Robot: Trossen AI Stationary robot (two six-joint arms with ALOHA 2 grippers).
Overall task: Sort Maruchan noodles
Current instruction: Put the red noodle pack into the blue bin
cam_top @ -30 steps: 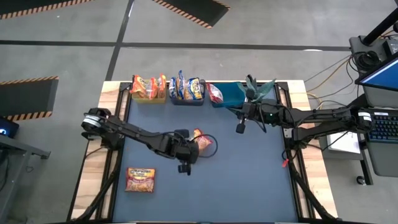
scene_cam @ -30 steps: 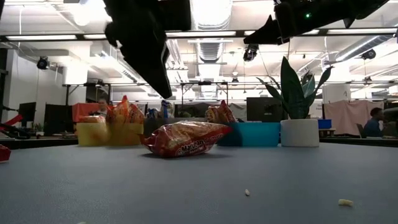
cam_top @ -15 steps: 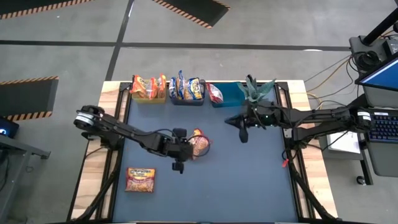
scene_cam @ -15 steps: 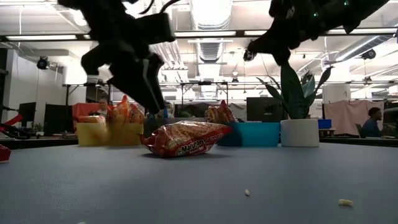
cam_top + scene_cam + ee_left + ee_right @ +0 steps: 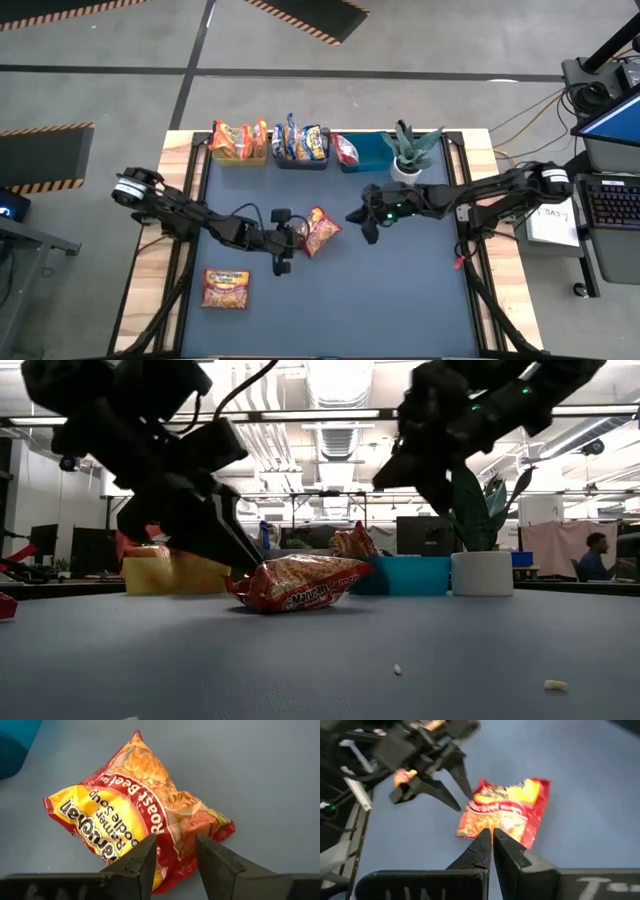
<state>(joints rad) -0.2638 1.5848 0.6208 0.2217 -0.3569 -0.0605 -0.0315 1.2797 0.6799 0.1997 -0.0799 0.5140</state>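
The blue worktop [image 5: 400, 300] has wooden strips along its left and right sides. Most of the surface toward its near edge is bare, so there is much free room, mainly on the right half.

On the left, near the front, one orange packet [image 5: 226, 288] lies flat and alone, well apart from the arms. At the far edge stands a row of bins: the yellow-green bin [image 5: 238, 155] with orange packets, then the grey bin [image 5: 302, 160] with yellow-and-blue packets, then the blue bin [image 5: 372, 152] with one red packet [image 5: 345, 151] in its left end. Just right of it stands a potted plant [image 5: 408, 150].

The left gripper [image 5: 293, 234] is low over the middle of the worktop, at the left edge of the red-and-yellow packet [image 5: 320, 230]. In the left wrist view its fingers [image 5: 140, 860] stand partly apart, with the packet's [image 5: 135, 820] edge between them; whether they pinch it I cannot tell. This packet is crinkly, red on the borders and yellow in the middle, with the words "Roast Beef" on it, and it rests on the worktop.

The right gripper [image 5: 366, 226] hangs just right of this packet, not touching it, with its fingers [image 5: 480, 847] pressed together and holding nothing.
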